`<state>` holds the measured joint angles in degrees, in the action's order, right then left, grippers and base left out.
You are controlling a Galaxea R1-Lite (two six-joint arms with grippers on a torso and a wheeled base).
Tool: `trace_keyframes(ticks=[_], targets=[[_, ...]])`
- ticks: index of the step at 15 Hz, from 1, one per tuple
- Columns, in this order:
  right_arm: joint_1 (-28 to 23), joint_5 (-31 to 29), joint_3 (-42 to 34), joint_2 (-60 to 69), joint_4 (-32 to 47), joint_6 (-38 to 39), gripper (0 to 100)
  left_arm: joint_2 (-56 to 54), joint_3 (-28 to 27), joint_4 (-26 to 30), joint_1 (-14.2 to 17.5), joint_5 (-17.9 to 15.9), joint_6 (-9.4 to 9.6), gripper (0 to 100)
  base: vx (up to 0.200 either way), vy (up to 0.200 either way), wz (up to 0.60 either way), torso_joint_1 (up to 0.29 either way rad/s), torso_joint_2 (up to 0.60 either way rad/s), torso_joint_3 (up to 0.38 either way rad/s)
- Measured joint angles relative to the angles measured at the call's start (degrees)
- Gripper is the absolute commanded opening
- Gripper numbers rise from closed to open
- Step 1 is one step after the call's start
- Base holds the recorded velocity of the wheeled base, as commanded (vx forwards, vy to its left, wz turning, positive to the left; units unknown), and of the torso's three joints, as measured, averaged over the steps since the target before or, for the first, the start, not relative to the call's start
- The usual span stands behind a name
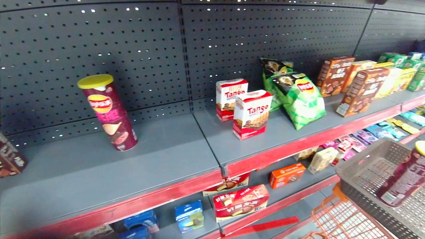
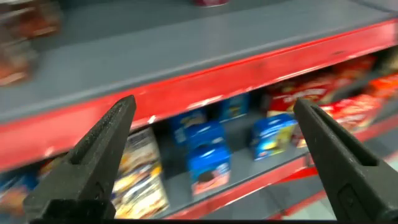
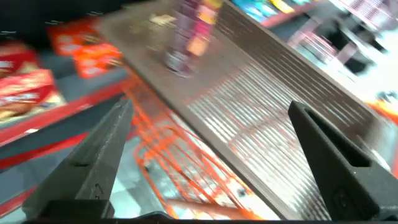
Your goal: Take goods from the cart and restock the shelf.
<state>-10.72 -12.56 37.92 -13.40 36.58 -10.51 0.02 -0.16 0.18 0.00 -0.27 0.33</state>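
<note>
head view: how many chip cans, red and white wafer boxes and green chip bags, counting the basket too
chip cans: 2, one on the shelf, one in the basket
red and white wafer boxes: 2
green chip bags: 2
total: 6

My left gripper (image 2: pixel 211 106) is spread wide, its two dark fingers (image 2: pixel 99 155) held well apart. My right gripper (image 3: pixel 208 106) is posed the same way, fingers (image 3: pixel 329 155) splayed, their tips leaning slightly toward each other.
</note>
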Motion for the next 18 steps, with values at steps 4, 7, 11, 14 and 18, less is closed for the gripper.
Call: trace_keyframes(ticks=[4, 7, 11, 14, 18], targets=[[-0.1, 0.0, 0.0, 0.0, -0.1, 0.0, 100, 0.0, 0.0, 0.0, 0.0, 0.0, 0.00, 100, 0.000, 0.000, 0.00, 0.000, 0.00, 0.000], [0.0, 0.0, 0.1, 0.0, -0.1, 0.0, 100, 0.0, 0.0, 0.0, 0.0, 0.0, 0.02, 100, 0.000, 0.000, 0.00, 0.000, 0.00, 0.000], [0.0, 0.0, 0.1, 0.0, -0.8, 0.0, 100, 0.0, 0.0, 0.0, 0.0, -0.1, 0.11, 100, 0.000, 0.000, -0.15, 0.001, 0.00, -0.001], [0.0, 0.1, 0.0, 0.0, -0.8, 0.0, 100, 0.0, 0.0, 0.0, 0.0, 0.0, 0.02, 100, 0.000, 0.000, -0.60, -0.001, 0.00, 0.004], [0.1, 0.0, 0.0, 0.0, -0.9, 0.0, 100, 0.0, 0.0, 0.0, 0.0, 0.0, 0.02, 100, 0.000, 0.000, -0.15, -0.002, 0.00, -0.001]])
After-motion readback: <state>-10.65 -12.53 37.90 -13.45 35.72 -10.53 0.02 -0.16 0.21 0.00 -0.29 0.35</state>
